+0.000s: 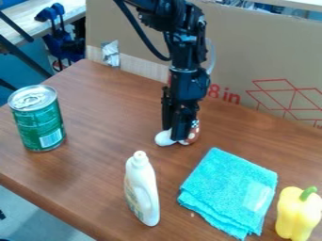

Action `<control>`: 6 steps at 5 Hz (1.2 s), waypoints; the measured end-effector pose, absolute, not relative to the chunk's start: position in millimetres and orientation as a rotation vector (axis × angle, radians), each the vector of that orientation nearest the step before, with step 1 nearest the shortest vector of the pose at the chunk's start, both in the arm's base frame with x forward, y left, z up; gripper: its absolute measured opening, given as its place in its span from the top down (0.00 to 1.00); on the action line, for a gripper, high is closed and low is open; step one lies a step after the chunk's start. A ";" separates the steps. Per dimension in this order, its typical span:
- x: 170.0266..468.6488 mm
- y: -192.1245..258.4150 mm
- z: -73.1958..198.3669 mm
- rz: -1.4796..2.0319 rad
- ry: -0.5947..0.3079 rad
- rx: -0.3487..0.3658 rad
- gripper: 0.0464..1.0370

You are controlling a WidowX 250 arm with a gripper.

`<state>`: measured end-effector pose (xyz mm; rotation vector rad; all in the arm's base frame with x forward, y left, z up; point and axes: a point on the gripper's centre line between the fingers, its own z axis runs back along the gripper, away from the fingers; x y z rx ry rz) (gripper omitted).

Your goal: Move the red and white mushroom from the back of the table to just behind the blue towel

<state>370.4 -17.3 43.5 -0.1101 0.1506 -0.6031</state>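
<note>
One wood-brown counter (94,106) spans the scene, backed by a broad cardboard panel (245,42) marked with red lines. Down from the top edge comes the black robot arm (183,56), nearly upright, its pincer (173,133) low over the far middle of the counter. A folded turquoise cloth (226,188) lies flat toward the front right, apart from the pincer. Well off to the view's left stands a green can (43,124), metal lid up. A white bottle (142,186) stands in the front middle, nearer the camera than the pincer and to the left of the cloth. At the front right corner, a yellow bell pepper (295,214) sits beside the cloth, green stem up.

Smallest is the white-and-red spotted toy (194,133), directly at the pincer's lower end. Its rounded white part shows on the view's left and its spotted red part on the right, with the pincer crossing in front between them. The toy's long axis appears to run across the view, rising slightly to the right, roughly square to the descending arm. Whether the pincer is wide, narrow or holding the toy, one cannot tell.
</note>
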 end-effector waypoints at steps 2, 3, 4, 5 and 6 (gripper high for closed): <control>372.9 -3.8 41.3 -0.553 0.151 -0.138 0.20; 363.2 0.1 50.4 -0.510 0.119 -0.161 0.02; 352.2 6.3 101.4 -0.463 -0.006 -0.129 0.03; 321.9 10.7 140.2 -0.393 -0.045 -0.064 0.03; 283.1 5.0 159.8 -0.337 -0.025 -0.007 0.03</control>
